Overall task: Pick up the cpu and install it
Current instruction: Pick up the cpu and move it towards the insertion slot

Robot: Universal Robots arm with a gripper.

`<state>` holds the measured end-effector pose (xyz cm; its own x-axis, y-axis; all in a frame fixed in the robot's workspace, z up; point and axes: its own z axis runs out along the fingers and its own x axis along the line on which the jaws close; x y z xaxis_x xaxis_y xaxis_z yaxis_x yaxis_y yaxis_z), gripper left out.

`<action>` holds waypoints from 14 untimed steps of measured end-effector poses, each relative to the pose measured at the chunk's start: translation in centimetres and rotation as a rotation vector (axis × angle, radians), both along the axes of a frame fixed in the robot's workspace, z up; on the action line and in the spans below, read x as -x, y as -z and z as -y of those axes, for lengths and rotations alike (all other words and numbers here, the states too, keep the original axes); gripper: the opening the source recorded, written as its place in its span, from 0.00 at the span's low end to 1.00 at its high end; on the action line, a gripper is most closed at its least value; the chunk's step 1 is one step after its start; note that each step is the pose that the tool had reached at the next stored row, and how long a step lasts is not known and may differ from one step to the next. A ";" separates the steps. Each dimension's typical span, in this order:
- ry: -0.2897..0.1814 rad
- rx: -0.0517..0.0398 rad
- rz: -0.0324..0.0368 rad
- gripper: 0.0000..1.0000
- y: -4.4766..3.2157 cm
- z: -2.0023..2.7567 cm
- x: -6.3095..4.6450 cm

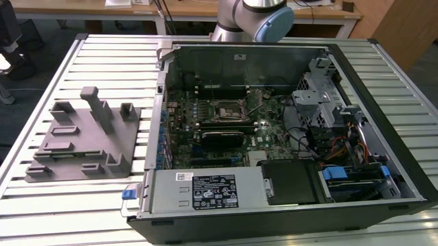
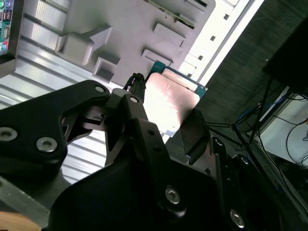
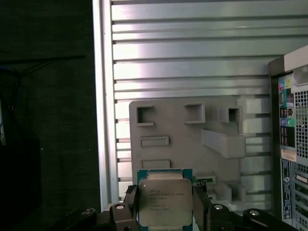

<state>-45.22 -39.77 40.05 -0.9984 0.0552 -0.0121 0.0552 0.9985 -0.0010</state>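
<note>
Half the job looks done. The cpu (image 3: 163, 204) is off its rest and clamped by its edges in the gripper (image 3: 164, 214). In both wrist views the jaws stand narrow, pressed against opposite sides of the chip. It hangs clear of the grey fixture block (image 3: 183, 139), which lies beyond it on the slatted table (image 3: 192, 57).

Installing is what remains. In the exterior view the socket (image 1: 227, 109) sits near the middle of the motherboard (image 1: 179, 110) inside the open computer case (image 1: 393, 128), and I judge it unfilled. The fixture block lies at nine o'clock of the case, and the arm (image 1: 250, 15) rises at twelve o'clock.

The chip is a flat square with a dull silver metal lid, rounded corners and a thin green board rim; glare washes it pale in the second wrist view. The block is matte plastic, moulded with rectangular pockets, a wedge and upright posts. The table is ribbed, bright aluminium. The gripper's links are smooth black metal studded with hex screws.
</note>
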 end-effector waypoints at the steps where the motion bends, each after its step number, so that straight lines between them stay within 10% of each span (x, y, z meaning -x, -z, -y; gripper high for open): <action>1: 0.000 -0.0001 0.0001 0.54 -0.17 0.00 0.0; 14: 0.000 0.0000 -0.0001 0.54 -1.14 -0.01 -0.1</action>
<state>-45.12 -39.76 41.19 -0.9984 0.0552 -0.0121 0.0553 0.9985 -0.0009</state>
